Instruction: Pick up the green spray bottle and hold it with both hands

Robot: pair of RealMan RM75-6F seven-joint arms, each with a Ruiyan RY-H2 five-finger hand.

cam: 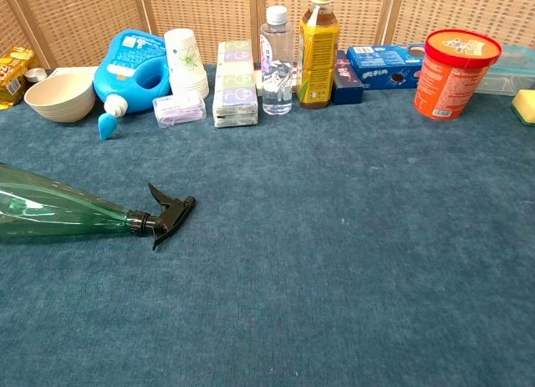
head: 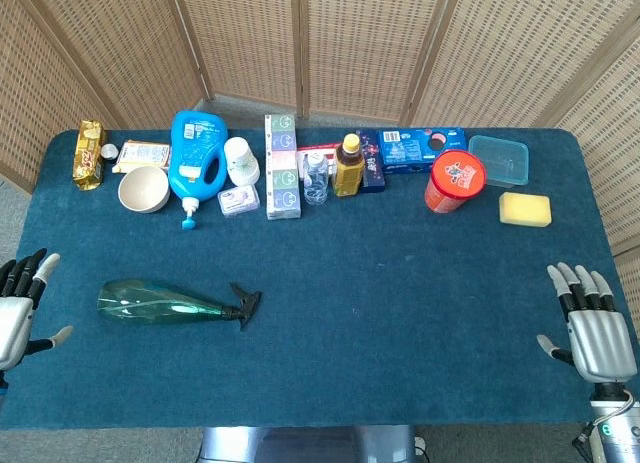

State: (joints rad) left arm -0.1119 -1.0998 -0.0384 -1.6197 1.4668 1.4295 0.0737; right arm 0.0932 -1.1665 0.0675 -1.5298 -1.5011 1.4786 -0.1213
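The green spray bottle (head: 160, 304) lies on its side on the blue table cloth at the front left, its black trigger head (head: 243, 305) pointing right. The chest view shows the same green spray bottle (cam: 58, 211) running off the left edge. My left hand (head: 18, 303) hovers at the table's left edge, fingers spread, holding nothing, a short way left of the bottle's base. My right hand (head: 592, 328) is at the far right edge, fingers apart and empty, far from the bottle. Neither hand shows in the chest view.
Along the back stand a cream bowl (head: 144, 189), a blue detergent jug (head: 197, 155), paper cups (head: 241, 160), a tissue pack stack (head: 282, 166), a water bottle (head: 315, 177), a yellow drink bottle (head: 348, 166), a red tub (head: 455, 180), a yellow sponge (head: 525, 209).
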